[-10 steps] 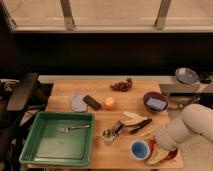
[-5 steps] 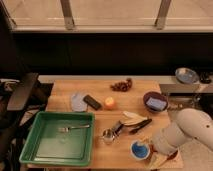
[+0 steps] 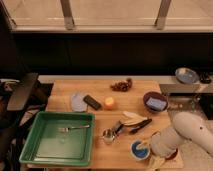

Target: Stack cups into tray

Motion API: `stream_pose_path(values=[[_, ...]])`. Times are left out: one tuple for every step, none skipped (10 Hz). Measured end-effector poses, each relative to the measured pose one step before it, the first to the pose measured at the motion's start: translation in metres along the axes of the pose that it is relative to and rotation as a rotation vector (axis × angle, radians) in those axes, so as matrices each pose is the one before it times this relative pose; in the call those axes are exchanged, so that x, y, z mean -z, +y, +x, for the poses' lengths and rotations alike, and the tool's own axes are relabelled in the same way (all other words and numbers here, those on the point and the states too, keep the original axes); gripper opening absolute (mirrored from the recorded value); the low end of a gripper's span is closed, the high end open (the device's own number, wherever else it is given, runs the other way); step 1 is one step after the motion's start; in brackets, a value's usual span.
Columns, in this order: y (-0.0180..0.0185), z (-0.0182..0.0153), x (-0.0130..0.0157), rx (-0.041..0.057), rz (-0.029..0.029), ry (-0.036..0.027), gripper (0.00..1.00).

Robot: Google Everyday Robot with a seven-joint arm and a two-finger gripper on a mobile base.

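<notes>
A light blue cup [image 3: 137,149] stands upright on the wooden table near its front edge, right of centre. My gripper [image 3: 152,153], at the end of the white arm [image 3: 187,134], is low over the table just right of this cup, with one finger reaching over its opening. The yellowish fingers [image 3: 155,161] stand open, and nothing is lifted between them. The green tray [image 3: 35,145] lies at the front left with a fork [image 3: 73,128] in it, well left of the cup and the gripper.
A small grey cup [image 3: 107,135], utensils and a banana peel [image 3: 133,120] lie between tray and blue cup. A red bowl [image 3: 172,155] shows behind the gripper. Further back are a purple bowl [image 3: 154,102], an orange [image 3: 109,103], a grey-blue plate [image 3: 78,102] and a dark block [image 3: 92,101].
The arm has swung left and down, bringing the gripper up beside the blue cup. The cup and the other objects have not moved.
</notes>
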Motion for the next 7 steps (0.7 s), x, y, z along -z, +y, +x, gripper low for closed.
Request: stream_pose_path(values=[[-0.00053, 0.00032, -0.00552, -0.00018, -0.00931, -0.00224, 0.52], [-0.00161, -0.00093, -0.00314, 0.00268, -0.00249, -0.00058, 0.44], [-0.00254, -0.00184, -0.00309, 0.00497, -0.00203, 0.00364, 0.34], [-0.00304, -0.00288, -0.00186, 0.00819, -0.00004, 0.0049, 0.24], [-0.00261, -0.00259, 0.00225, 0.00152, 0.00544, 0.00848, 0.14], [-0.00528, -0.00186, 0.00557, -0.00182, 0.01303, 0.0143, 0.08], [-0.00698, -0.00351, 0.0067, 0.00425, 0.01514, 0.01343, 0.06]])
